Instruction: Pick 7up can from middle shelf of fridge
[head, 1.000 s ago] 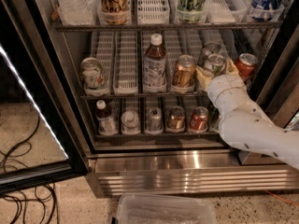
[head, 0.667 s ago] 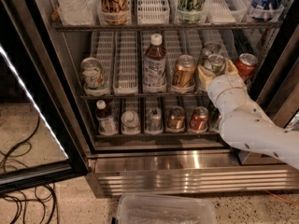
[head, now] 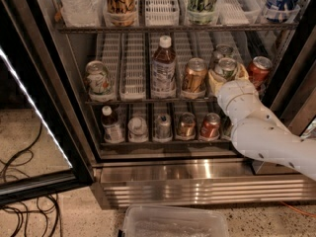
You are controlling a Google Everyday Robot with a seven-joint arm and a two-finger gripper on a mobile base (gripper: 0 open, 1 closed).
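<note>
The fridge (head: 163,172) stands open, its glass door (head: 29,132) swung out to the left. On the right of the middle shelf (head: 133,98) stands the 7up can (head: 226,63), with a silver top and a green side. My gripper (head: 227,75) reaches in from the right on its white arm (head: 266,132). Its tan fingers (head: 213,79) hug both sides of the can, which still stands on the shelf. Another can (head: 223,50) stands just behind it.
The same shelf holds a white and green can (head: 97,78) at the left, a brown bottle (head: 163,68), a gold-orange can (head: 194,75) and a red Coca-Cola can (head: 258,69). Several cans and bottles stand on the shelf below. A clear plastic bin (head: 173,223) and cables (head: 24,201) lie on the floor.
</note>
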